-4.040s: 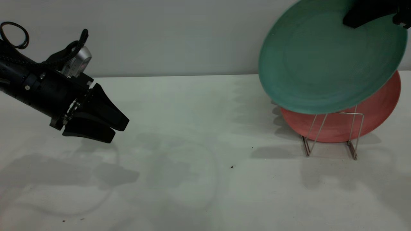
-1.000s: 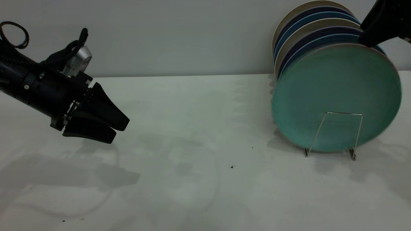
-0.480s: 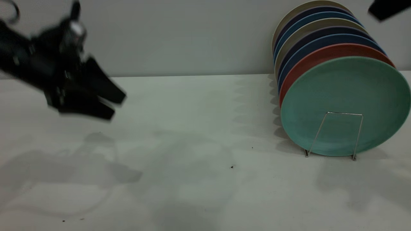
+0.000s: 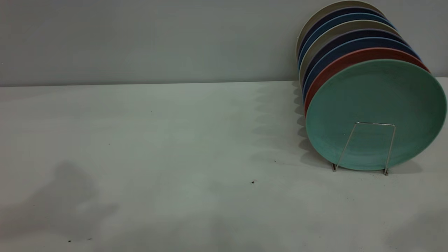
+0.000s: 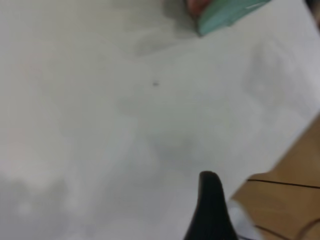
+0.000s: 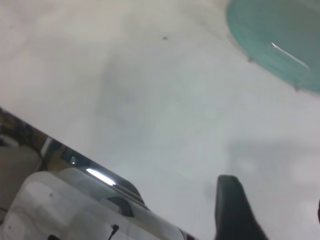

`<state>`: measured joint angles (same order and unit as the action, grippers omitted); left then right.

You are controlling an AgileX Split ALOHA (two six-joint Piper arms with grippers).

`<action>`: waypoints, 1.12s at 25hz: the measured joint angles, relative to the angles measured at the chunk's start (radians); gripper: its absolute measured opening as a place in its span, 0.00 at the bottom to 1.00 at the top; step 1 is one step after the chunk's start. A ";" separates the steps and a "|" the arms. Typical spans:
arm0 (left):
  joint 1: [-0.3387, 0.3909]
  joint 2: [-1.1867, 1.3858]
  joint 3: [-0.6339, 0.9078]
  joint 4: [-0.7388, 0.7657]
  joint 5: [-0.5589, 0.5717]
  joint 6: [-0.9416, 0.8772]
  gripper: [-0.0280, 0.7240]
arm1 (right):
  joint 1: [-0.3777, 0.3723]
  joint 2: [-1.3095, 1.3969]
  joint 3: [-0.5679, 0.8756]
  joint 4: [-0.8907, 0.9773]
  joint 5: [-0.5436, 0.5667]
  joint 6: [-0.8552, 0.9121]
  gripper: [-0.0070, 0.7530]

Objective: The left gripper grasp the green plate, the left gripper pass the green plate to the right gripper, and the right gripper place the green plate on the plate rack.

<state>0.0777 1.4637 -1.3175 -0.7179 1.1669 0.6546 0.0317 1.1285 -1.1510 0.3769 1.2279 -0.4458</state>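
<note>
The green plate [image 4: 376,105] stands on edge at the front of the plate rack [image 4: 374,123], leaning back on the plates behind it, with one wire loop across its lower face. No gripper touches it, and neither gripper appears in the exterior view. Only one black fingertip [image 5: 209,185] of my left gripper shows, over bare table far from the green plate's rim [image 5: 227,12]. My right gripper [image 6: 275,200] is open and empty over the table, well away from the green plate [image 6: 280,35].
Behind the green plate stand a salmon plate [image 4: 332,68], dark blue plates [image 4: 329,52] and beige ones [image 4: 315,24]. The table's edge and a wooden floor [image 5: 285,200] show in the left wrist view. The rig's base [image 6: 75,205] is near the right gripper.
The right gripper set the green plate into the rack, let go and withdrew up and right out of the exterior view. The left gripper lifted and left that view too.
</note>
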 joint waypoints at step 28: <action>0.000 -0.904 0.737 0.637 -0.004 -0.493 0.81 | 0.000 -0.750 0.671 -0.270 -0.103 0.276 0.56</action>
<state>0.0777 0.5592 -0.5810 -0.0809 1.1634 0.1611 0.0317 0.3782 -0.4800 0.1066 1.1246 -0.1699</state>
